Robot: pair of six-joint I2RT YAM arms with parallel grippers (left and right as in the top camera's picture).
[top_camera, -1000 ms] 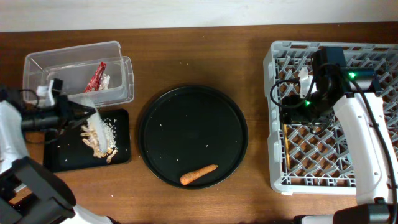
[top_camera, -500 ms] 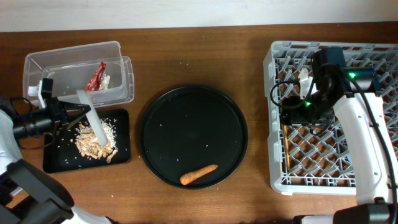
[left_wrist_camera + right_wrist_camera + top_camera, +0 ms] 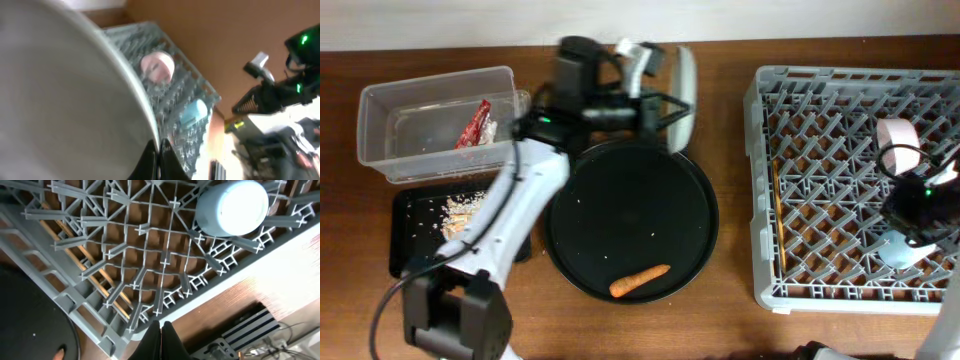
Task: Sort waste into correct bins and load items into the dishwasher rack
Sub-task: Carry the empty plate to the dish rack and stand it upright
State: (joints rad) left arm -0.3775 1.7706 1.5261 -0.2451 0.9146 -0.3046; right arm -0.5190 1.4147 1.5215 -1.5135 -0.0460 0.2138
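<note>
The left gripper is clenched on the rim of the plate, holding it on edge in the air just above the far rim of the round tray. The plate is white and round; in the left wrist view its face fills the left half of the frame. The right gripper is closed on nothing and sits over the rack, right of the round tray. The rack is light grey with a grid of pegs. It holds one bowl with a pink outside, one light-blue cup and the chopsticks, which lie along its side nearest the round tray; their count cannot be resolved. The round tray holds one orange carrot near its front rim. Left of the round tray, the clear tub holds one red wrapper and white tissue. The rectangular black tray, also left of the round tray and nearer the front, holds beige scraps with rice.
</note>
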